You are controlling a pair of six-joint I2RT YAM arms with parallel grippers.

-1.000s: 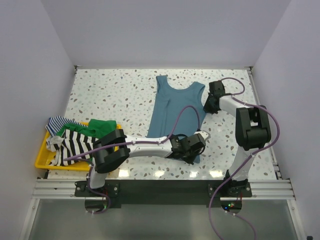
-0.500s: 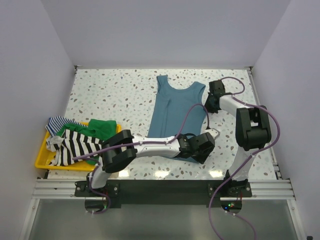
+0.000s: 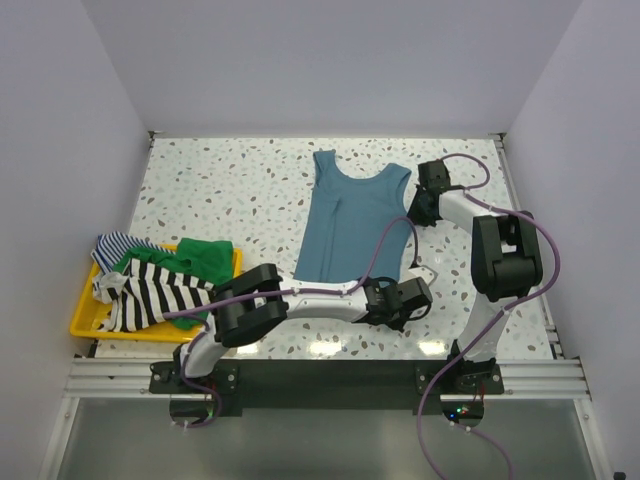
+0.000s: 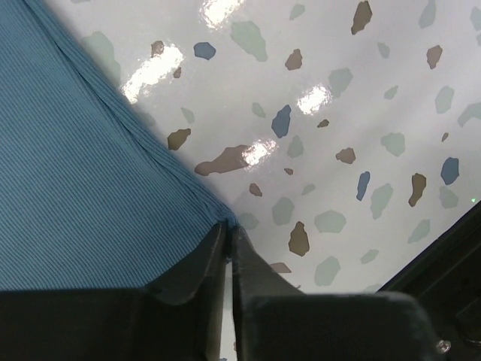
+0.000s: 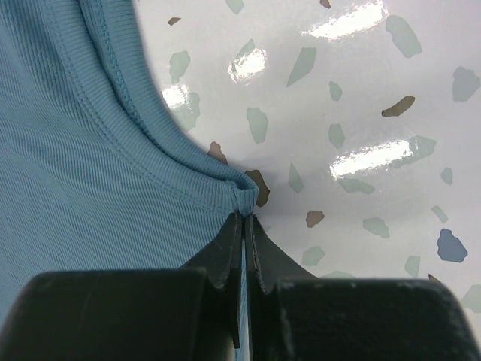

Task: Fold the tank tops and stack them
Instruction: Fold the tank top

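1. A speckled tabletop (image 3: pixel 220 190) sits between plain pale walls (glare spots along the near edge).
2. The teal tank top (image 3: pixel 350 220) lies flat mid-table, with its neck away from me.
3. My left arm (image 3: pixel 320 298) reaches across to the top's near right hem corner. Its jaws are almost pressed together, pinching that corner.
4. My right arm (image 3: pixel 500 255) is at the right armhole edge, its jaws pinching the seam.
5. A yellow tray (image 3: pixel 85 322) at the left holds the black-and-white striped top (image 3: pixel 160 290), the green top (image 3: pixel 200 255) and a thin-striped top (image 3: pixel 115 245), all heaped together.
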